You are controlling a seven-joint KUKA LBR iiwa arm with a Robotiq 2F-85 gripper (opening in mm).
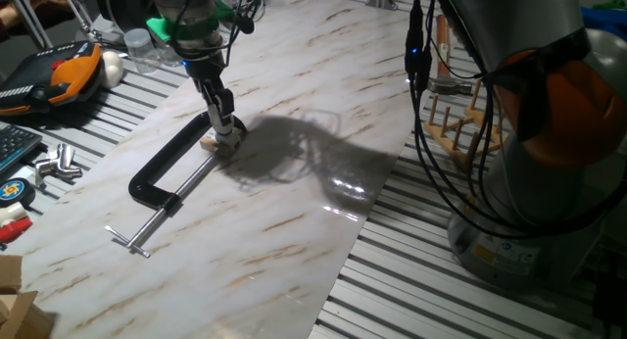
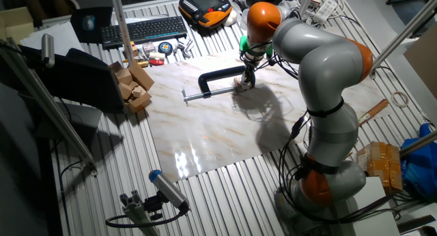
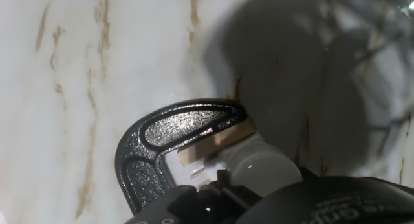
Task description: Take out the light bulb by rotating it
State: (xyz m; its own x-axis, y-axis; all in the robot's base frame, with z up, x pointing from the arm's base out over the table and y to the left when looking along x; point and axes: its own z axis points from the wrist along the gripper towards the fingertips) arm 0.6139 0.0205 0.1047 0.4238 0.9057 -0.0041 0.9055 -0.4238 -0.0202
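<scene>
The light bulb point(image 3: 264, 167) is a frosted white globe. It sits in a white socket, with tan wood against it, that the black C-clamp point(image 3: 169, 141) holds on the marble board. My gripper point(image 1: 229, 129) comes down from above and is shut on the bulb; its dark fingers point(image 3: 213, 197) cover the bulb's lower part in the hand view. In one fixed view the wood point(image 1: 210, 141) shows just left of the fingertips, with the clamp point(image 1: 165, 174) stretching to the front left. In the other fixed view the gripper point(image 2: 245, 83) stands at the clamp's point(image 2: 217, 75) right end.
An orange-and-black pendant point(image 1: 67, 74) and a white egg-like thing point(image 1: 114, 67) lie off the board at the back left. A wooden peg rack point(image 1: 456, 123) stands to the right. A keyboard point(image 2: 143, 28) and stacked wooden blocks point(image 2: 133, 86) are beside the board.
</scene>
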